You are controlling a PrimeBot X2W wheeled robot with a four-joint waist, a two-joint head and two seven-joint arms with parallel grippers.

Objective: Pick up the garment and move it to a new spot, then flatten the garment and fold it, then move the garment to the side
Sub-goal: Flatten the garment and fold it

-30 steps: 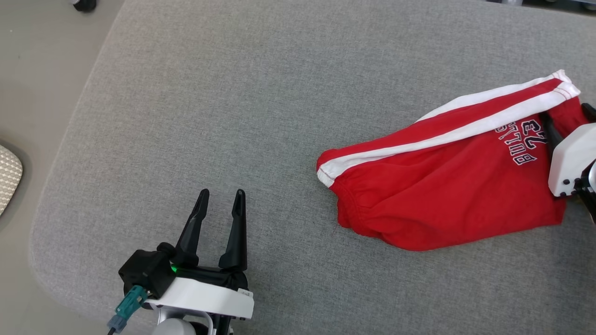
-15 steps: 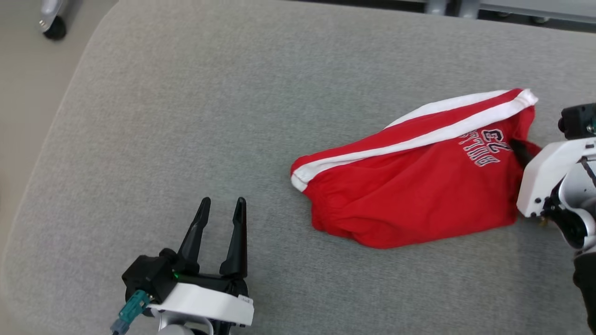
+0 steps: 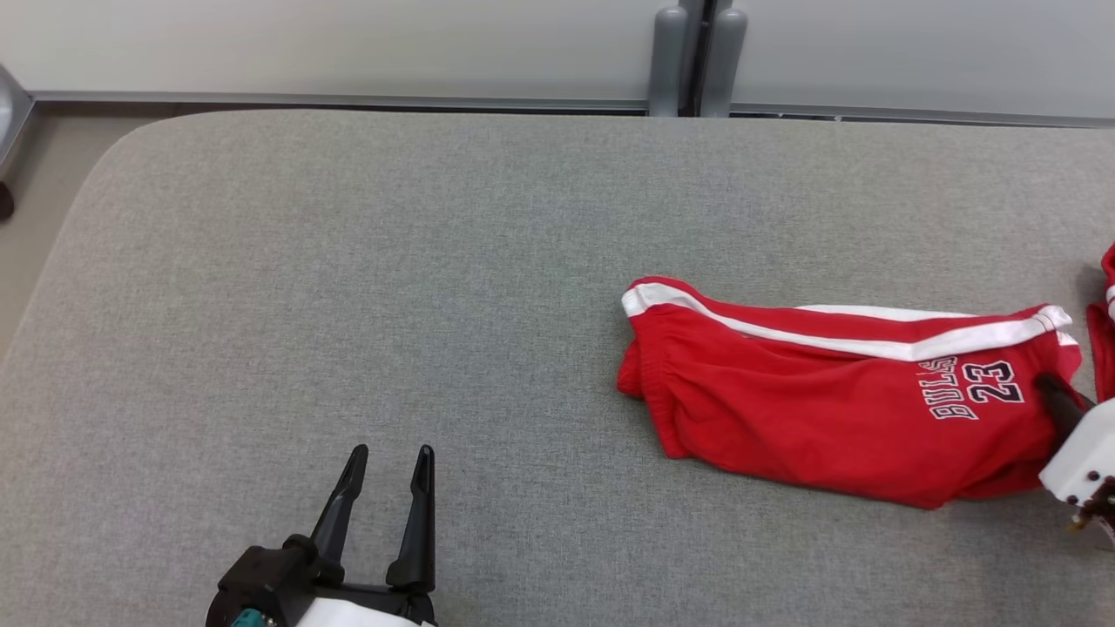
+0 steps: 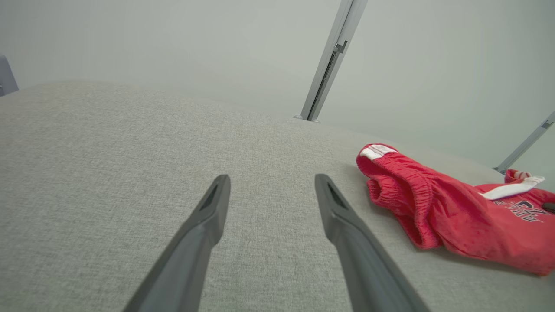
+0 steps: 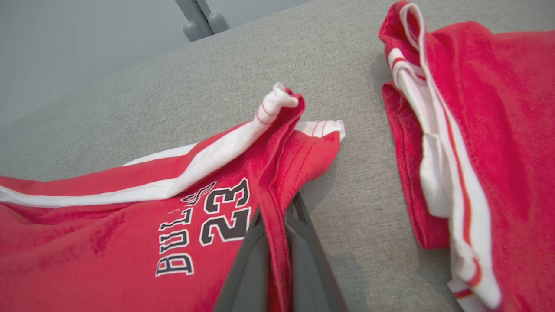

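Pinching red shorts (image 5: 108, 225) — right gripper (image 5: 277, 209), probably near hem (image 5: 321, 128)

left gripper (image 3: 391, 453): bare grey cushion (image 3: 348, 287) ahead and either side, free passage | red shorts (image 3: 827, 418) well off to its right | right gripper (image 5: 277, 212): second red garment (image 5: 490, 130) near its right, narrow cushion strip between | wall post (image 3: 692, 61) far ahead
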